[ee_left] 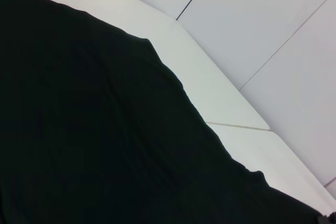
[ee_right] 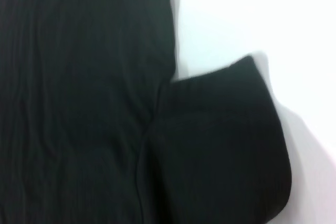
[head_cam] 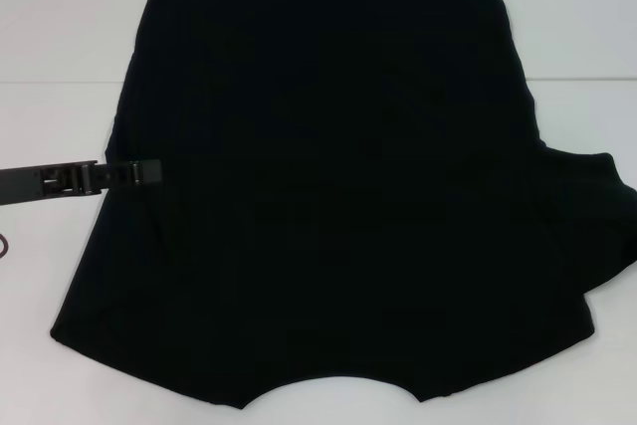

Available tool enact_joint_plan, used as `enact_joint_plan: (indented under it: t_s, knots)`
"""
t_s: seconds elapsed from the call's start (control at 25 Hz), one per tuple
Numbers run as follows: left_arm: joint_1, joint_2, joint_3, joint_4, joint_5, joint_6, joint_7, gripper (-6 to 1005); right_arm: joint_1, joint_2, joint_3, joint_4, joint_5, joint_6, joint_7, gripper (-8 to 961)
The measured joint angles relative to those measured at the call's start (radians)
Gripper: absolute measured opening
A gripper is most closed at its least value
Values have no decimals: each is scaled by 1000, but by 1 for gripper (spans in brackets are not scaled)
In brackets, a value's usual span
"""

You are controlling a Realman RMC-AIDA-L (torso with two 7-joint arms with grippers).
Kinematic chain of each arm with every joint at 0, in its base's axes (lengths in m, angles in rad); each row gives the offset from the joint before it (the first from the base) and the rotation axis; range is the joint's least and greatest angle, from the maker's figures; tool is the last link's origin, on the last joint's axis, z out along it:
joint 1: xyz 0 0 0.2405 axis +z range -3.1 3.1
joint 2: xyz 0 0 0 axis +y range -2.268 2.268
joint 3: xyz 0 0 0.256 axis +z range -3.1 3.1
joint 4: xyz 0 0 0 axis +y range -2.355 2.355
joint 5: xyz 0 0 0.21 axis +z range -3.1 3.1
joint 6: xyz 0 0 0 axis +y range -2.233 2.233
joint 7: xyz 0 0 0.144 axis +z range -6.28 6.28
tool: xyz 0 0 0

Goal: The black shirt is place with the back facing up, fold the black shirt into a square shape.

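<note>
A white table fills the head view, and the black shirt covers most of it, spread flat across the centre of the frame; its straight hem runs along the top edge, and the curved neckline sits at the bottom centre; no lettering shows on the upward face. The shirt's left side slants from the upper left down to a corner at the lower left, with no sleeve sticking out there; on the right side a short sleeve juts toward the right edge of the frame, its outer end raised off the table. The right wrist view shows that sleeve beside the shirt's body, with bare table beyond it. The left wrist view shows the shirt filling the lower left of its frame, its edge running diagonally against the table, and pale panelled wall beyond. The left gripper reaches in from the left edge of the head view, at mid height, its tip at the shirt's left edge; its fingers are partly open, and whether they pinch fabric cannot be told; the right gripper does not appear.
</note>
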Motion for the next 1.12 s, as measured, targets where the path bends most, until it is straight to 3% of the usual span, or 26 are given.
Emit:
enact_joint_plan:
  t_s: [0.4,0.64,1.12]
  knots:
    - [4,0,-1,0,0,0,0,356,-2,-6,74,-61,23,12,-24,19]
    - [1,0,-8,0,0,-2,0,355,16,5,60,-61,89,3,-114,20]
    - [-5,1,-8,-14,0,-14,0,355,149,76,-253,-72,91,23,-388,20]
